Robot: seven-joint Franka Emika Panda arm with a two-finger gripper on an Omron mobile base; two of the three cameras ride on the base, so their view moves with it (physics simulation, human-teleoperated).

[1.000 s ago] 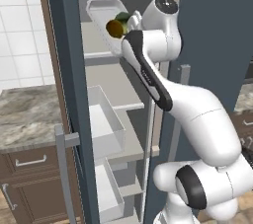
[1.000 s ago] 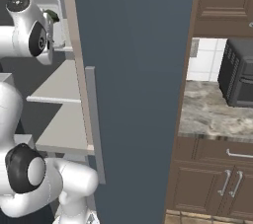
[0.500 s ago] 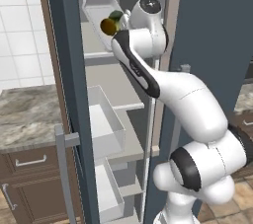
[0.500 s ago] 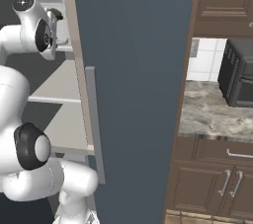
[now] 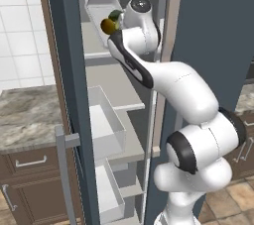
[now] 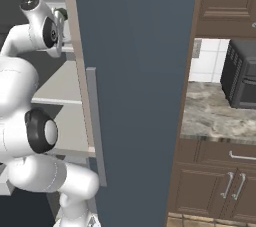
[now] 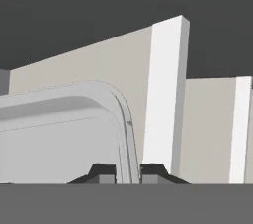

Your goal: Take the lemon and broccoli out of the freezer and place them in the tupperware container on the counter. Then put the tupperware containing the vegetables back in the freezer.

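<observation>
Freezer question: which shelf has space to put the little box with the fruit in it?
In the freezer, the middle shelf looks bare, between the top shelf above and the white door bin beside it. Up top it is crowded: the gripper holds the tupperware container tilted there, with the lemon and broccoli.

- Left base view: from behind-left of the arm (image 5: 168, 80), facing straight into the open freezer (image 5: 124, 85), with the counter (image 5: 25, 115) at left.
- Right base view: from behind-right, freezer wall (image 6: 135, 86) close.
- Hand view: very near, looking along the container (image 7: 59, 134) rim toward shelves.
- Both base views share the arm and freezer shelves.
</observation>
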